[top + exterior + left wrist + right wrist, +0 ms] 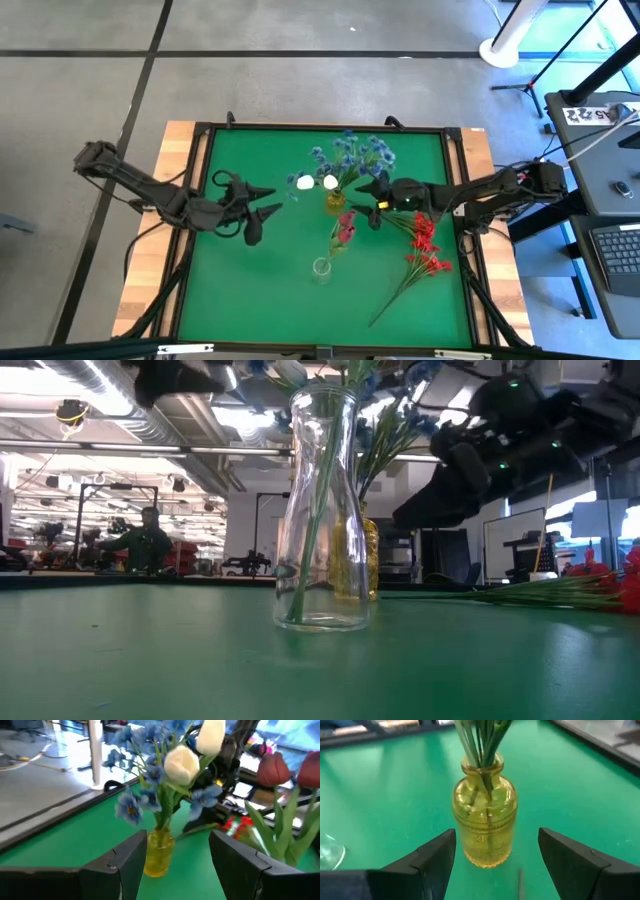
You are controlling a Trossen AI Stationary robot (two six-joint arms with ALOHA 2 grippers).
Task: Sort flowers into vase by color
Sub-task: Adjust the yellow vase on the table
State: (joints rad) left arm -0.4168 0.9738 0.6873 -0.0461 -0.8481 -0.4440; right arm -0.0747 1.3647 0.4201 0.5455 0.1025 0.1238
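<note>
Two vases on my green counter (250, 290): yellow vase (484, 822) holds blue sprays (355, 155) and white buds (318, 182), clear vase (322, 510) holds red buds (345, 228). Red sprays (425, 250) lie loose by my right arm. My left jaws (268, 200) gape empty; right jaws (371, 200) gape empty beside yellow vase.

Bench (250, 290) open on left half & front-left, free passage there. Centre crowded: yellow vase (335, 200) w/ blue sprays (352, 155) and white buds (317, 182), clear vase (321, 268) just in front. Red sprays (425, 248) lie across right-front. Right gripper (362, 206) just beside yellow vase, jaws spread.
</note>
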